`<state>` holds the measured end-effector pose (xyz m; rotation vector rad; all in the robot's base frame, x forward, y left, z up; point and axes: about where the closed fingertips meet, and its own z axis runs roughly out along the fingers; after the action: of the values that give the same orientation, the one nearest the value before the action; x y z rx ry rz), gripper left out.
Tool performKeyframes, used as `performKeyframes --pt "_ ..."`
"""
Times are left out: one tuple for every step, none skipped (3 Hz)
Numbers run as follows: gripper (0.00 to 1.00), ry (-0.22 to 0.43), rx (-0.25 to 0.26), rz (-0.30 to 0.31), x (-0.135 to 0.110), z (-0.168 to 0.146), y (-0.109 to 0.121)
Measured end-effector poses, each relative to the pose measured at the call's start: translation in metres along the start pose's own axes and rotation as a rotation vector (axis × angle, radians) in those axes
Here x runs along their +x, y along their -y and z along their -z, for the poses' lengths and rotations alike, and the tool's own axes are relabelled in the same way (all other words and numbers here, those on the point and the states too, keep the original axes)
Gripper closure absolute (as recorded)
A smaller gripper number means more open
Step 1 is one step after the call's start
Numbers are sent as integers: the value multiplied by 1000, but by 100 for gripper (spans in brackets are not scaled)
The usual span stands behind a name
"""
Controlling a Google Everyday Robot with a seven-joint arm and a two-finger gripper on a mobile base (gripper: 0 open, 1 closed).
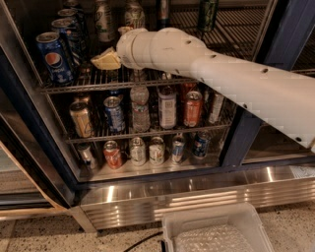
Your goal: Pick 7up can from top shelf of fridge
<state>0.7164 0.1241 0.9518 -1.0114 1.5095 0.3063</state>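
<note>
Two silvery-white 7up cans stand at the back of the top shelf (74, 84): one (104, 20) on the left, one (134, 14) beside it. My white arm reaches into the fridge (197, 193) from the right. My gripper (106, 59), with yellowish tips, hovers just above the wire rack, in front of and below the left 7up can and to the right of the Pepsi cans (53, 56). It holds nothing that I can see.
A tall dark-green slim can (207, 14) stands at the back right of the top shelf. The two lower racks hold several cans and bottles (140, 109). A dark door frame (290, 34) stands at right. A clear plastic bin (216, 231) sits on the floor.
</note>
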Motion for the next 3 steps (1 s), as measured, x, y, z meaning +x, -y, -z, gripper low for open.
performKeyframes --pt "28 -1 4 -6 2 -5 2" --pt "28 5 32 -12 4 -10 11" --pt "27 15 68 -16 4 -13 22"
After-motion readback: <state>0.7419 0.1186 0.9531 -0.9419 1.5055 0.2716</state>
